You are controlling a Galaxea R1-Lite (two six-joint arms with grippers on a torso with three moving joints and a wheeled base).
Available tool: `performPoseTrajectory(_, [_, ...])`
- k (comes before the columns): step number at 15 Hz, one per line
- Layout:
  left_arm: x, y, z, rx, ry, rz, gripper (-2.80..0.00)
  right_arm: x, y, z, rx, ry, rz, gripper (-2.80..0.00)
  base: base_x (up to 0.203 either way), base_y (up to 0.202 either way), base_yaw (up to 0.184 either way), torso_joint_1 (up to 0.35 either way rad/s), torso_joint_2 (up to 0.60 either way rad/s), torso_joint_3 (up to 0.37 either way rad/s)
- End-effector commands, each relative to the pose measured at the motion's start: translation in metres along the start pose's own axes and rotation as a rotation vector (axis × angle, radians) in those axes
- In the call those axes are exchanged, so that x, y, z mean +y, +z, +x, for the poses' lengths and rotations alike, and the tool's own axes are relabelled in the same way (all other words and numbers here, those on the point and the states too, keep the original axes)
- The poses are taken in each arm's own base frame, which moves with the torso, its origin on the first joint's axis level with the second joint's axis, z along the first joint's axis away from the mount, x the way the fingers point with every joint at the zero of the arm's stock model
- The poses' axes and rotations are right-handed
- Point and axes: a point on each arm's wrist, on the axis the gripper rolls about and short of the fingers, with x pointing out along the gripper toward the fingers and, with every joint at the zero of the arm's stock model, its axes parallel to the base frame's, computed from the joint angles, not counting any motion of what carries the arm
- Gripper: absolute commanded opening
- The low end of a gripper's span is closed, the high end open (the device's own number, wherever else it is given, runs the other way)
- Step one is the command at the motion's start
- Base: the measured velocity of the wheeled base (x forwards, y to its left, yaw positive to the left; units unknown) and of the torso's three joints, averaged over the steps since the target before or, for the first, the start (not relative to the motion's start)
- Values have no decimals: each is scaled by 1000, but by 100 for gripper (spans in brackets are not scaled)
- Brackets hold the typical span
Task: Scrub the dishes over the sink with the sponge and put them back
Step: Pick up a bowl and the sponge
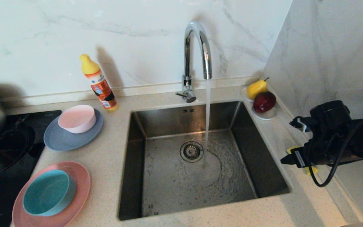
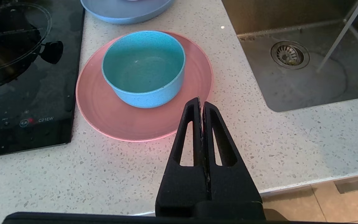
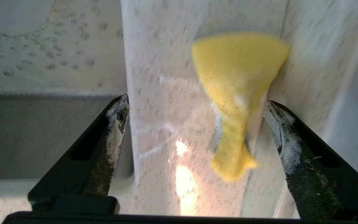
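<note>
Right gripper (image 3: 194, 124) fingers spread wide, sponge (image 3: 238, 93) loose betw. them; left gripper (image 2: 201, 104) fingers closed, empty

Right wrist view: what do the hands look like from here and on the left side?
The right hand has two black wedge-shaped fingers with whitish residue on their inner faces. The left hand has matching black fingers with triangular cut-outs, clean. In the head view, black cables loop around the right arm's black wrist housing.

sponge (image 3: 235, 93) yellow | bowl (image 2: 144, 67) teal | plate (image 2: 104, 115) salmon-pink | counter (image 2: 291, 137) speckled white
</note>
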Motion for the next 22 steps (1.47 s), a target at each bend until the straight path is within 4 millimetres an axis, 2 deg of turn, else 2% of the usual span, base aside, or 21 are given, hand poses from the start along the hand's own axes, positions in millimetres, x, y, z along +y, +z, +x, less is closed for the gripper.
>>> performPoseTrajectory(1, [0, 0, 0, 2, 0, 0, -280, 0, -8, -3, 16, 0, 0, 0, 0, 0, 0, 0, 0, 0])
performPoseTrajectory(9, [0, 0, 0, 2, 0, 1, -280, -3, -23, -12, 37, -4, 3, 0, 0, 0, 0, 0, 0, 0])
performPoseTrajectory(13, [0, 0, 0, 2, 0, 1, -280, -2, -30, -10, 59, -1, 3, 0, 0, 0, 0, 0, 0, 0])
performPoseTrajectory(20, [0, 0, 0, 2, 0, 0, -280, -2, -32, -6, 71, 3, 3, 0, 0, 0, 0, 0, 0, 0])
performPoseTrajectory(21, [0, 0, 0, 2, 0, 1, -280, -2, -31, -5, 72, 3, 3, -280, 0, 0, 0, 0, 0, 0])
performPoseTrajectory(22, [0, 0, 0, 2, 0, 0, -280, -2, -32, -5, 74, 3, 3, -280, 0, 0, 0, 0, 0, 0])
